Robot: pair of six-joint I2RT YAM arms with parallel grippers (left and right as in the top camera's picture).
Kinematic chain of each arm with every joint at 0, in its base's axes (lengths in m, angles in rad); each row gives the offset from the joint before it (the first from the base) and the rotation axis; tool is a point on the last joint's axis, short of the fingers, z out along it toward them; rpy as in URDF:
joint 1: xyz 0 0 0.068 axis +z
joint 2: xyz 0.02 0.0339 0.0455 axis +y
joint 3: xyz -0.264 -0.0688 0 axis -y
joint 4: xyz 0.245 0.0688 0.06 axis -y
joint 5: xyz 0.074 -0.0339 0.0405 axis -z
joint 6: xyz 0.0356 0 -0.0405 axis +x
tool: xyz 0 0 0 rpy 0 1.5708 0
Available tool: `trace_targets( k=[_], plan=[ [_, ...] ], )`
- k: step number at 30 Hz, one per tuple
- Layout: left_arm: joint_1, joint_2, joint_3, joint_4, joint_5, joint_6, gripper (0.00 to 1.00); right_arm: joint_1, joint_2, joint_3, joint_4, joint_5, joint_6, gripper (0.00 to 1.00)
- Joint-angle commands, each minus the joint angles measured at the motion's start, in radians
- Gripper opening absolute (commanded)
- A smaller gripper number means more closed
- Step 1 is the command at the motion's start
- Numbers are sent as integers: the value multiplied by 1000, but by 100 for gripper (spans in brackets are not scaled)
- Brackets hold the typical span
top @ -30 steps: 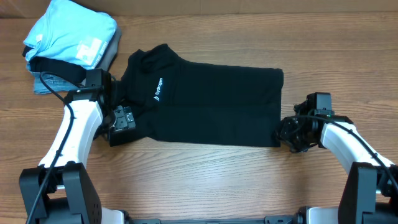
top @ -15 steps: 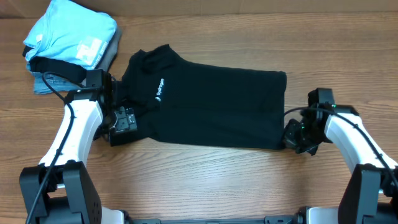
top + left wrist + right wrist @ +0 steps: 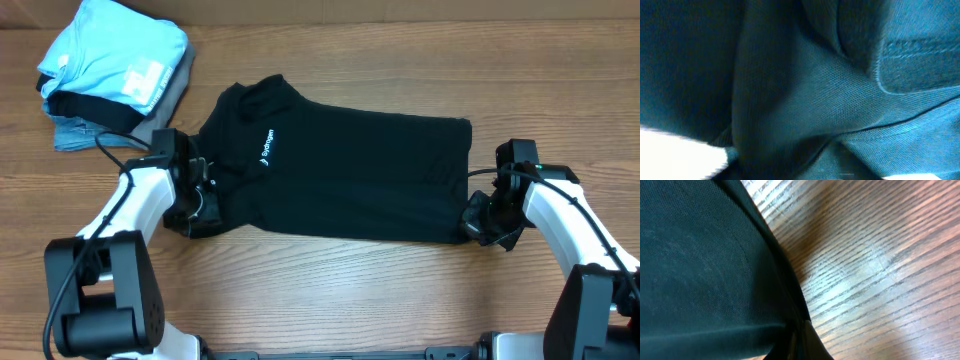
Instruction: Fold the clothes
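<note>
The clothes [image 3: 340, 180], a black short-sleeved shirt with a small white chest logo [image 3: 265, 148], lie spread flat across the table, collar to the left. My left gripper [image 3: 197, 205] sits on the near-left sleeve. The left wrist view is filled with bunched black fabric [image 3: 800, 75] that gathers toward the jaws, which are still closing on the cloth. My right gripper [image 3: 478, 222] is at the near-right hem corner. In the right wrist view the hem edge [image 3: 705, 265] runs straight into my right gripper [image 3: 800, 342], which is shut on it.
A stack of folded garments stands at the back left: a light-blue one [image 3: 115, 50] on top, with a grey one [image 3: 172, 90] and a denim-blue one [image 3: 75, 135] beneath. Bare wooden table [image 3: 330, 290] lies in front of the shirt.
The right gripper shut on the hem corner and drew it to the right. The whole shirt slid right. The left gripper began closing over the sleeve and moved right with it.
</note>
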Motion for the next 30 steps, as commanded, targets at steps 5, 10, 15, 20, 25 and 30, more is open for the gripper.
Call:
trace_targets(
  k=[5,10,15,20,25,30],
  plan=[
    [28,7,59,-40,23,42,4,-1,-1,18,6,37,6,5],
    [45,7,178,-128,-48,48,4,-1,-1,18,-48,68,7,9],
    [45,7,249,-154,-108,51,4,-5,-1,18,-70,100,21,6],
    [45,7,255,-159,-107,53,8,-19,-1,18,-42,80,-10,7],
    [45,7,255,-187,-108,53,32,-19,-1,-9,34,-134,-152,36],
    [45,7,255,-195,-111,53,52,-18,0,-90,134,-177,-148,47]
  ],
)
